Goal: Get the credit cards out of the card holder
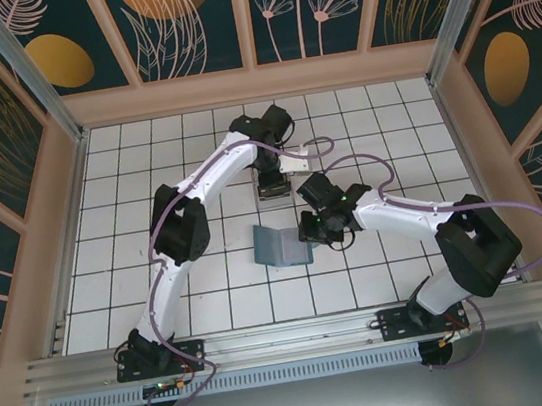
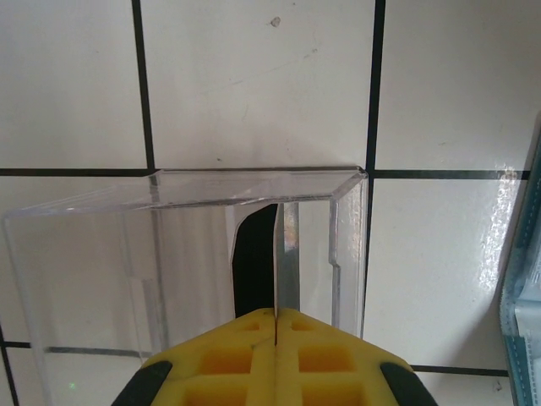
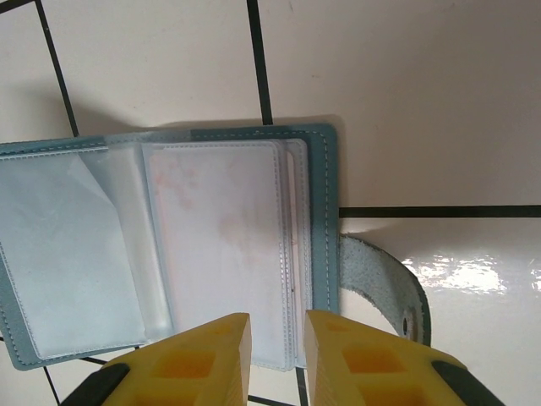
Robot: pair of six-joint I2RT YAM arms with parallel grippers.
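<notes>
Left gripper (image 2: pixel 275 318) pinches the dark card (image 2: pixel 252 262) in the clear box (image 2: pixel 254 179); right gripper (image 3: pixel 277 334), narrowly parted, should grip the pale card (image 3: pixel 215 237)

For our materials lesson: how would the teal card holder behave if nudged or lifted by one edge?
The card holder is probably floppy: its clear sleeve bows, its strap curls. Thin, so likely light; it may slide on the glossy tiles.
</notes>
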